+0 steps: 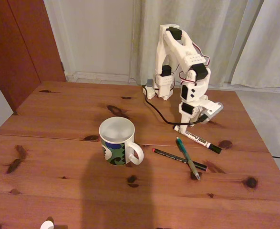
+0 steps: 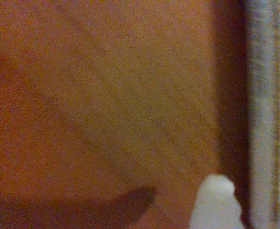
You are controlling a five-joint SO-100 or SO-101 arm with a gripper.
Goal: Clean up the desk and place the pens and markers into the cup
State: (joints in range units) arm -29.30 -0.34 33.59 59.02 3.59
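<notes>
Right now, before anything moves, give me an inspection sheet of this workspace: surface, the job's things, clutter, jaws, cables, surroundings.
Surface: desk, reddish-brown wood with dark knots and a seam across it.
Job's things: cup upright, with no pen in it; marker, green pen and black pen all lie flat to its right in the fixed view; the green pen crosses the black pen.
Clutter: a small white object at the near edge, too cropped to name.
Jaws: gripper low over the desk, just above the marker's white end; partly open.
Cables: black cable runs from the arm's base across the wood.
Surroundings: pale curtains behind, wooden door at left.
</notes>
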